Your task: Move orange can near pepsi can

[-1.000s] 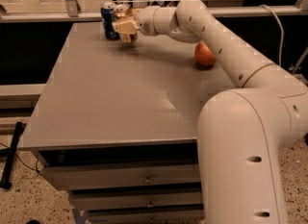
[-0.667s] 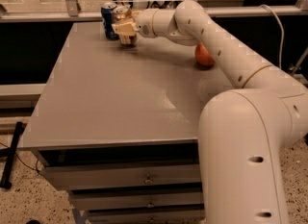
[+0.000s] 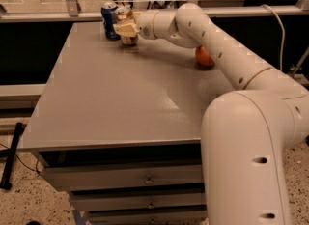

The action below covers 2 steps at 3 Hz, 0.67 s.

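Note:
The pepsi can [image 3: 109, 21], dark blue with a silver top, stands upright at the far left corner of the grey table [image 3: 120, 103]. Right beside it on its right is the orange can [image 3: 127, 22], upright, its base at the table surface. My gripper [image 3: 126, 29] reaches in from the right and its pale fingers [image 3: 121, 28] are opening around the orange can's body, hiding much of it. The two cans are almost touching.
A round orange-red apple [image 3: 204, 56] lies on the table at the right, partly behind my arm [image 3: 217, 50]. A rail and glass partition [image 3: 72, 14] run along the table's far edge. Drawers [image 3: 145, 178] sit below the front edge.
The gripper and the orange can have barely shifted; they stay next to the pepsi can at the far left corner.

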Each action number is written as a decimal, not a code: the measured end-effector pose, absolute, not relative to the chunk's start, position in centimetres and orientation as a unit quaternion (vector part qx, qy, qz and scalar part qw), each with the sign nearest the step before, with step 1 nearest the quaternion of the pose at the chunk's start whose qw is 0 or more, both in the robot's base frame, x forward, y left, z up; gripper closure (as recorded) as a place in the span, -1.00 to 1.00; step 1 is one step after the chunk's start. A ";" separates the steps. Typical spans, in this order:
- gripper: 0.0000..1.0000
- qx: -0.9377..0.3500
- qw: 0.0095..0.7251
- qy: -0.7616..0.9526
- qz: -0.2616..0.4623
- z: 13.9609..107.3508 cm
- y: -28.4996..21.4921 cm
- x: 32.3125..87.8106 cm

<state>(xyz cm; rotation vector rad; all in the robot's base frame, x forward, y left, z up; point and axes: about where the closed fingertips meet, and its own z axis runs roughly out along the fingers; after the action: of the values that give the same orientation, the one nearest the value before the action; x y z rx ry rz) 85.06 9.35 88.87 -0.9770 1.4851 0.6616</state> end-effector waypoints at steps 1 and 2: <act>-0.73 -0.425 0.591 0.626 0.279 89.0 9.1 85.2; -1.00 -0.434 0.601 0.614 0.272 89.3 8.6 85.4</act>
<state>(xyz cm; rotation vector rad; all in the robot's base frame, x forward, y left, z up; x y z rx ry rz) 85.35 8.64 89.30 -1.0061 1.4224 0.6309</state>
